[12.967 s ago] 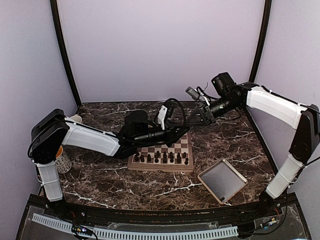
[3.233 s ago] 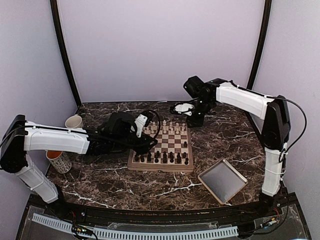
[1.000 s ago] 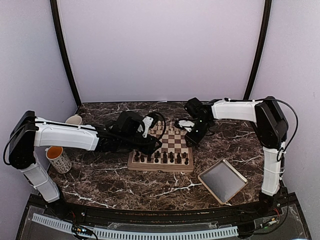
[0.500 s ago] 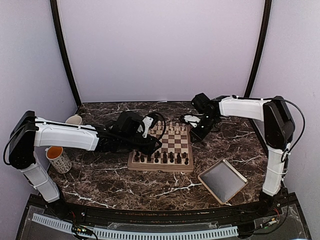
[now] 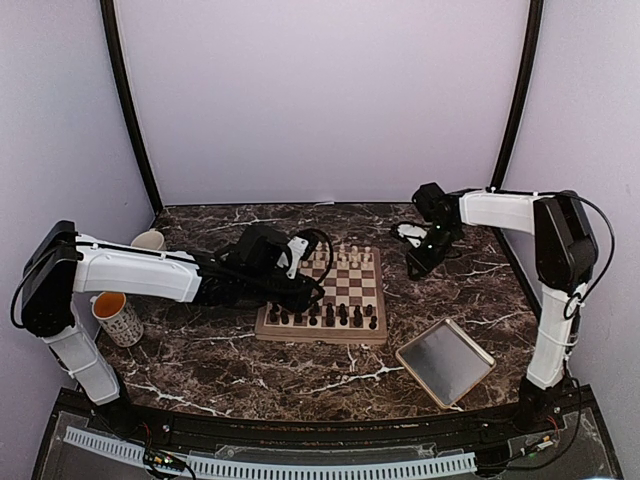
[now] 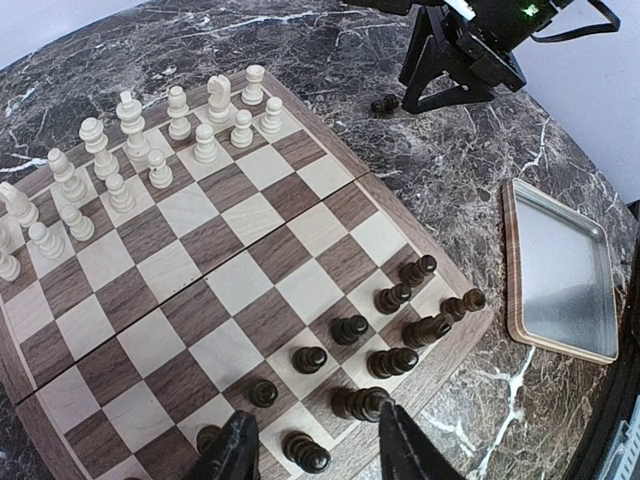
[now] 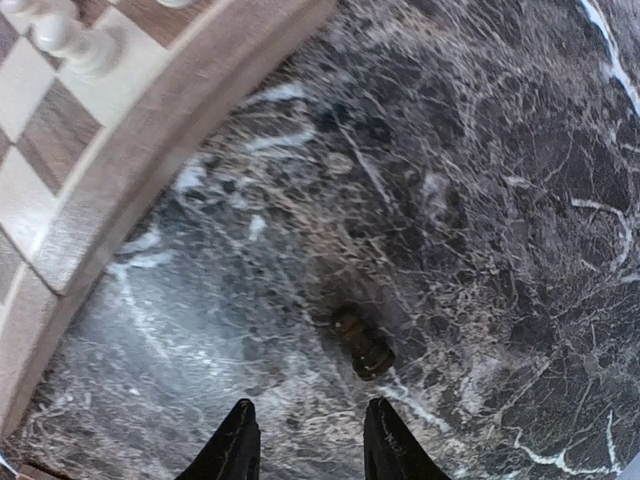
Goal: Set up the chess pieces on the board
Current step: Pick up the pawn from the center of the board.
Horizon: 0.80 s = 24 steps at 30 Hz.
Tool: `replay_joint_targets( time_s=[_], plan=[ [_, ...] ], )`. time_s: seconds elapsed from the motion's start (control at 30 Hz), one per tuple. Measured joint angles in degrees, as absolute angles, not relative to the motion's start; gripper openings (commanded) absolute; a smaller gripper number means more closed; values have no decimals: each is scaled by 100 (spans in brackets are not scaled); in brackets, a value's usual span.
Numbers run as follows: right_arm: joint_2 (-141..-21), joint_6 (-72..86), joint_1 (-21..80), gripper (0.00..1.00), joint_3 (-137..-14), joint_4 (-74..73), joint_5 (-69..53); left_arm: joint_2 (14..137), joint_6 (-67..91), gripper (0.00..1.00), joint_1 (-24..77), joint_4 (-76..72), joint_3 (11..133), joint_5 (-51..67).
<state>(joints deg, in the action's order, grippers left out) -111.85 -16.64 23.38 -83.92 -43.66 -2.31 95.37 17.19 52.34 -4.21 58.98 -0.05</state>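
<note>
chess pieces [image 5: 329, 317] on board [image 5: 320, 337]; orange inside mug [image 5: 122, 328]

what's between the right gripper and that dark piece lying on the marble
Nothing visible: the dark piece lies on bare marble just ahead of the right gripper's open fingers, clear of the board.

Dark chess pieces [image 6: 390, 362] occupy the near rows of the board [image 5: 320, 337]. One stray piece [image 7: 362, 343] lies toppled on the surface [image 7: 480, 200], just off its corner.

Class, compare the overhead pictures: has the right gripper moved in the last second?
Yes. The right gripper has shifted rightward, away from the chessboard and its right edge.
</note>
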Motion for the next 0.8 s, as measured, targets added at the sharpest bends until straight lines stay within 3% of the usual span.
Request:
replay_joint_targets(
  time_s=[0.27, 0.8],
  plan=[
    [-11915, -2294, 1881, 40, -8652, -4285, -165, 9559, 1717, 44, 5234, -421, 5898, 5],
    [-12748, -3251, 1883, 44, -9887, -4368, -510, 9671, 1667, 44, 5234, -416, 5900, 1]
  ],
)
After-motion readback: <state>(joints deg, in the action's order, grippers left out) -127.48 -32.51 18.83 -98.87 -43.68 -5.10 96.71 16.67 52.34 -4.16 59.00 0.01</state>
